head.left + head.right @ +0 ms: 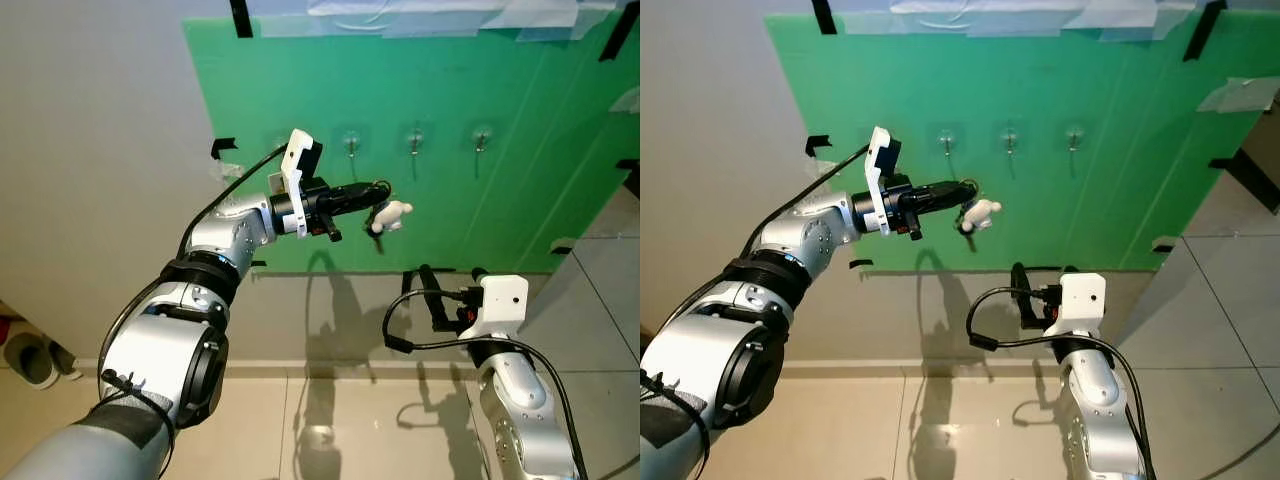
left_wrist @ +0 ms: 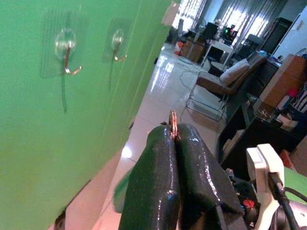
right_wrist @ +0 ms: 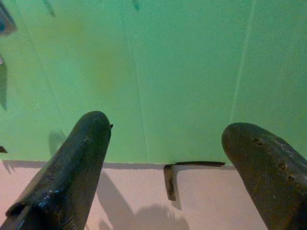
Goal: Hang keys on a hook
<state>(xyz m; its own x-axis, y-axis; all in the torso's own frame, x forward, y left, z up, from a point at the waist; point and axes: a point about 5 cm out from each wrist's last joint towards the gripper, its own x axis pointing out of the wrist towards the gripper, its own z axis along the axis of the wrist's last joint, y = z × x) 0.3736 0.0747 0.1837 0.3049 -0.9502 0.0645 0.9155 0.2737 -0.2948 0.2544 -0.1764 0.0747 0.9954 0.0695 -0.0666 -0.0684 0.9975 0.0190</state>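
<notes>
In your head views, the left hand [image 1: 378, 190] is raised before the green board [image 1: 520, 120] taped to the wall, fingers pinched tight on the small copper key ring with its white charm [image 1: 392, 214] dangling below. The leftmost clear adhesive hook [image 1: 351, 143] sits just above and slightly left of the fingertips. In the left wrist view, the ring [image 2: 173, 123] pokes out between closed fingers, hook [image 2: 67, 52] ahead and up. The right hand [image 3: 163, 163], low, gapes empty.
</notes>
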